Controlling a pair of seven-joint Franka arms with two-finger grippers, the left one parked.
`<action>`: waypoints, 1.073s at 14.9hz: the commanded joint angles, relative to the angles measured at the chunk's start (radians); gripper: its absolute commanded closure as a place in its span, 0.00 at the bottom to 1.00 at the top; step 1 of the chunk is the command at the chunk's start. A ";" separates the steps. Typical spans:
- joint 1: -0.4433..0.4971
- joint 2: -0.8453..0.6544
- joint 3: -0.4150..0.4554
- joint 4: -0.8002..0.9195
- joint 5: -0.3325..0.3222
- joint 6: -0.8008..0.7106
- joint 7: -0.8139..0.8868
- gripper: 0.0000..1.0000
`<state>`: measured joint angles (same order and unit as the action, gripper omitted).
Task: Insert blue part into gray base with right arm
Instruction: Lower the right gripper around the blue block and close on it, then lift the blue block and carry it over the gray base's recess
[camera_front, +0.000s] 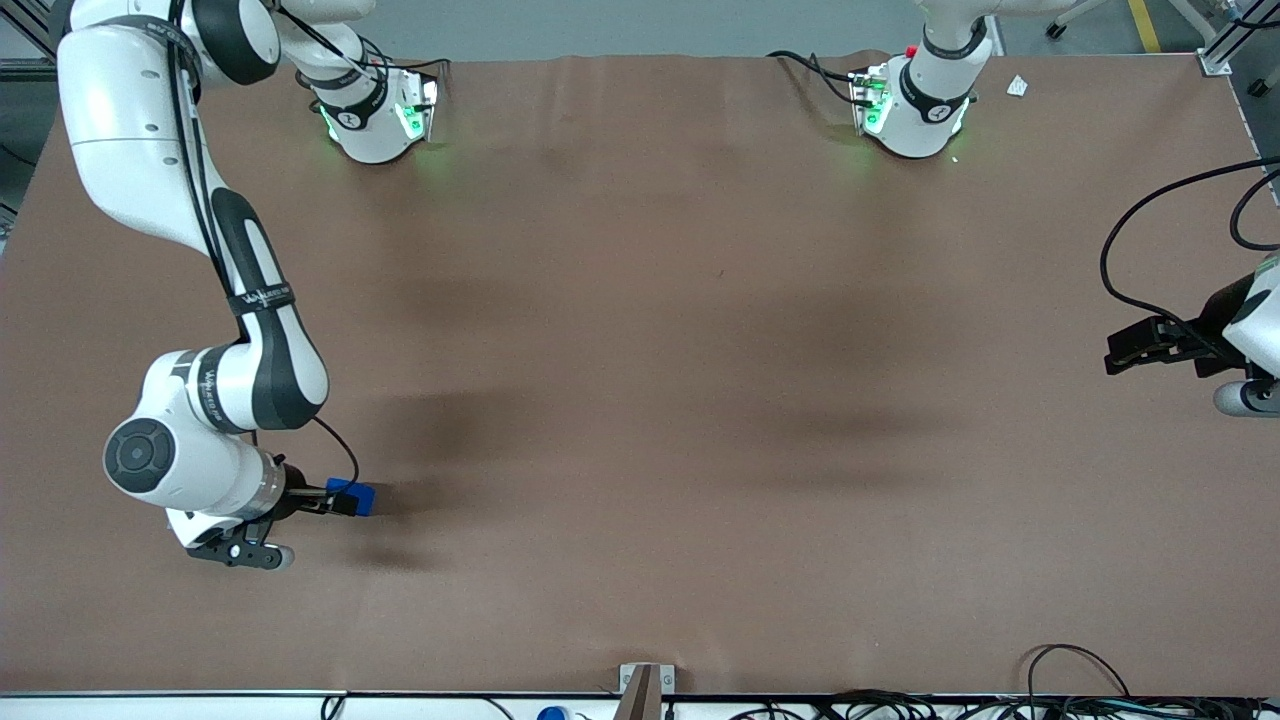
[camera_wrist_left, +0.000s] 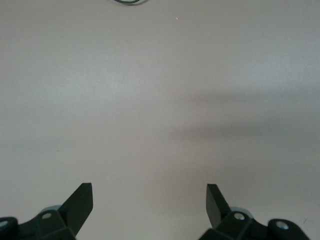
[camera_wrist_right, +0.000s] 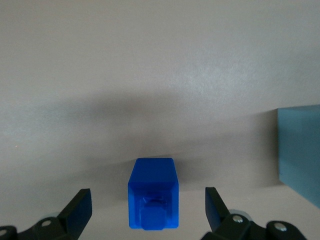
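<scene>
Pincer (camera_wrist_right: 148, 210) was held wide open above blue part (camera_wrist_right: 152, 192) on worktop (camera_front: 640, 350), toward working arm's end, nothing gripped; part should be centred between fingers (camera_wrist_right: 79, 207) before closing; gray base not identified.

The bright blue part (camera_wrist_right: 152, 192) lies on the brown table below the gripper's (camera_wrist_right: 148, 210) spread fingers (camera_wrist_right: 80, 207).

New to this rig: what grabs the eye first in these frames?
The small bright blue plastic block on the brown table, toward the working arm's end and near the front camera. The right arm's black two-finger gripper hovers above it, fingers spread with a gap each side, not touching. In the wrist view, a grayish-blue flat-sided block lies nearby; the front view doesn't show it.
</scene>
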<state>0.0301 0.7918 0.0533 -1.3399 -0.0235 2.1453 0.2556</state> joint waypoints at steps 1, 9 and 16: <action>0.025 0.020 -0.004 0.027 -0.016 -0.005 0.063 0.00; 0.031 0.035 -0.004 0.021 -0.072 -0.002 0.065 0.00; 0.007 0.047 -0.004 0.019 -0.062 -0.001 0.054 0.00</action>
<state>0.0538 0.8299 0.0414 -1.3343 -0.0771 2.1454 0.3022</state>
